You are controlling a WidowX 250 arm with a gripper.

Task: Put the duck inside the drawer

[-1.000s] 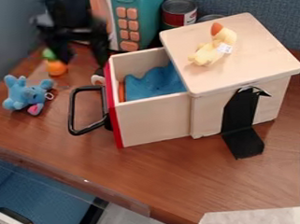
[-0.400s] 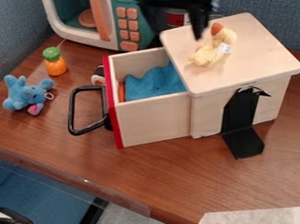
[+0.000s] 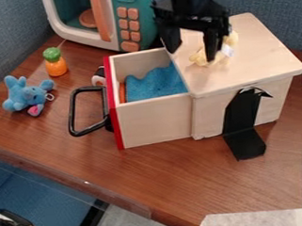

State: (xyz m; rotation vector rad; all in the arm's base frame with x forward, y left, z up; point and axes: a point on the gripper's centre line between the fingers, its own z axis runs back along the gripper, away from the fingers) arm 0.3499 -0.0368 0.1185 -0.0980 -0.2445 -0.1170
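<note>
Lying nearer the camera than the box [image 3: 160, 121]: 1 pale strip [image 3: 259, 220] on the table [image 3: 137, 181]. 2 more pale pieces right of the box, 1 nearer, 1 farther back. 1 black bracket [image 3: 244, 144], upper part up against the box's near side, foot on the table.

1 drawer [image 3: 155, 120] pulled out on the box's left: 1 red front panel [image 3: 115, 114], 1 black handle [image 3: 72, 111]. Inside: 1 blue cloth-like item [image 3: 153, 84], plus a bit of something orange by the panel. 1 blue plush toy [image 3: 24, 96] on the table, left of the box, beyond the handle.

Task item: 1 yellow duck [image 3: 199, 58], on the box's flat top, partly hidden by the gripper [image 3: 191, 43]. Not in the drawer. 1 gripper, above the box top's left part; jaws apart, one in front of the duck. Can't tell if they touch.

1 carrot-like toy [image 3: 55, 67], orange with green top, left of the box. Farthest: 1 teal-and-white toy microwave [image 3: 140, 26], behind the box, to its left.
</note>
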